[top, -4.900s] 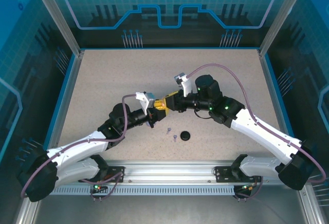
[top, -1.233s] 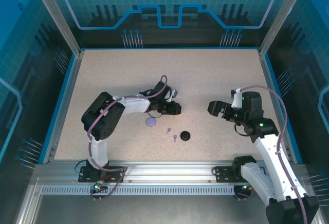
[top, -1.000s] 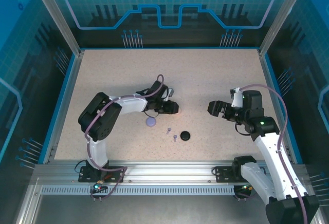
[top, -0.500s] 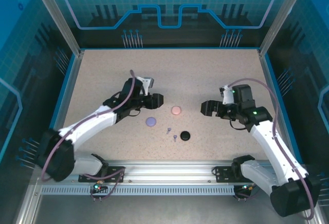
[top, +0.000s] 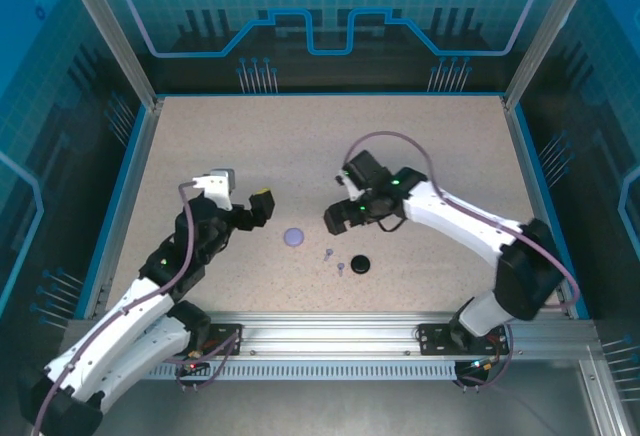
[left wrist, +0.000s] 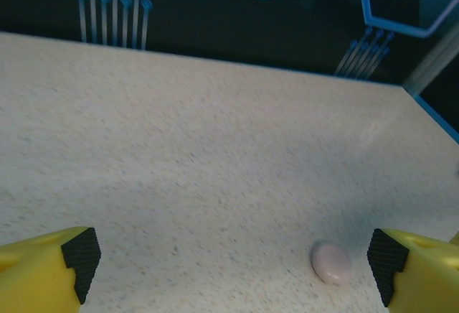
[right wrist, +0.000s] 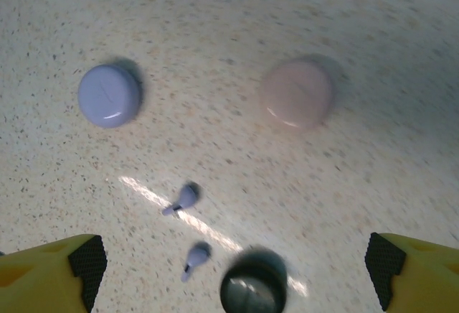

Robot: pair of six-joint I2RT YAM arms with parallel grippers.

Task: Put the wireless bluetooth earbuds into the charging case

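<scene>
Two lilac earbuds [right wrist: 181,199] [right wrist: 193,258] lie loose on the table, also seen from above [top: 327,253] [top: 341,268]. Around them lie three shut round cases: lilac [right wrist: 109,95] [top: 293,238], pink [right wrist: 297,93] [left wrist: 330,263] and black [right wrist: 253,286] [top: 360,265]. My right gripper [right wrist: 233,278] [top: 340,218] hovers open above the earbuds and the black case, holding nothing. My left gripper [left wrist: 233,270] [top: 252,210] stands open and empty left of the lilac case, the pink case near its right finger [left wrist: 393,270].
The speckled table [top: 420,146] is bounded by a blue rim and glass walls. The right arm [top: 450,218] stretches across the middle right; the left arm [top: 160,276] lies along the near left.
My left gripper opened and drew back to the left, leaving the pink case on the table. My right arm swung in from the right to hover over the cases and earbuds.
</scene>
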